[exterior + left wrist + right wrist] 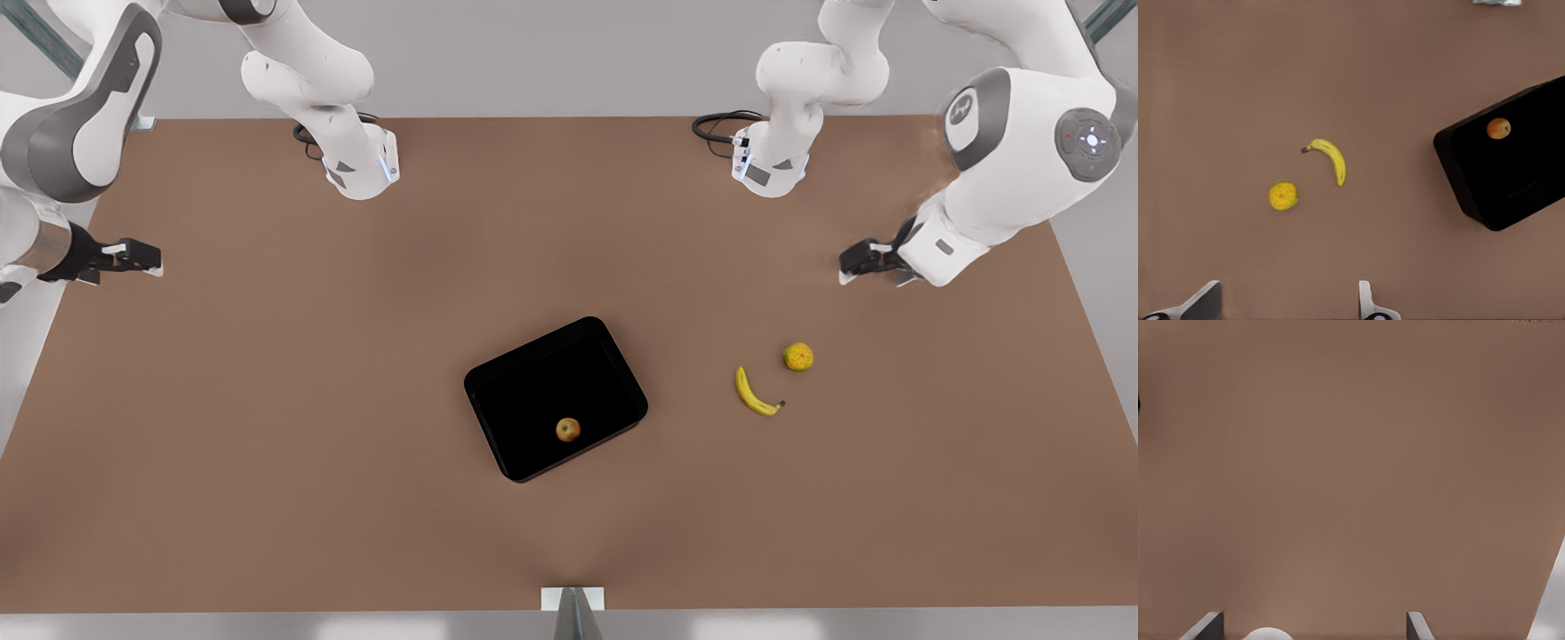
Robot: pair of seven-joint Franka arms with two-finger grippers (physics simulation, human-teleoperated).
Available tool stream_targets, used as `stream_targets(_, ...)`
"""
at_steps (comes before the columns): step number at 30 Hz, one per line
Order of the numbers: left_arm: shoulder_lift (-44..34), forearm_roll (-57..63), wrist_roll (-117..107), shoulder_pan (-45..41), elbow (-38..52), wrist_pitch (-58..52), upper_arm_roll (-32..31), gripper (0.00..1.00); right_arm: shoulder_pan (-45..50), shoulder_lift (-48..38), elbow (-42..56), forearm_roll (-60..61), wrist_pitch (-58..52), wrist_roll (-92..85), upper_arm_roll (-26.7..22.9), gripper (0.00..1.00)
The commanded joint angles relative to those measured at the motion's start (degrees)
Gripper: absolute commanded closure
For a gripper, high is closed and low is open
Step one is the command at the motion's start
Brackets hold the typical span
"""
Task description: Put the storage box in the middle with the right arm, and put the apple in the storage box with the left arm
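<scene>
Brown table (267, 444) carried everything in the scene. Near its middle in the front view lay the storage box (613, 373), a black open-top bin with rounded corners, turned at a slant to the table's edges. Inside it rested the apple (568, 430), small and red-orange with a yellowish patch, near the box's wall on the side closest to the front camera. In the left wrist view the storage box (1471, 180) reached out of the picture's edge, with the apple (1498, 128) on its dark floor.

Toward the front view's right of the box, well apart from it, lay a yellow banana (754, 393), and just beside that a round yellow-orange fruit (798, 356) with a green tinge. They did not touch. The left wrist view caught the same banana (1330, 159) and round fruit (1283, 196) on bare table.

The left claw (855, 267) hung at the front view's right, above the table, off beyond the two loose fruits; its fingers (1368, 303) stood spread wide, with nothing between them. The right claw (144, 259) hung at the front view's left edge of the table, far from the box, and its fingers (1415, 625) were likewise spread apart and empty above plain brown table.
</scene>
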Motion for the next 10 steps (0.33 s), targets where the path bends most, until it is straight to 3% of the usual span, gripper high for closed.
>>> stream_targets(1,0.2,6.6,-0.2,-10.2,0.3,0.0,-0.5,0.0,-0.1,0.0,0.0,0.0,0.0,0.0,0.0,0.0)
stream_targets(3,6.7,4.0,-2.8,-9.0,8.8,-3.7,-1.3,0.0,-0.2,0.1,-0.1,0.0,0.0,0.0,0.0,0.0)
stream_targets(5,11.8,4.2,-2.8,-9.8,10.7,-1.1,-1.9,0.0,-0.2,0.2,-0.1,0.0,-0.1,0.0,0.0,0.0)
stream_targets(10,12.6,4.4,-2.8,-12.4,10.7,-0.8,-1.2,0.0,-0.2,0.4,-0.1,0.0,-0.2,0.0,0.0,0.0)
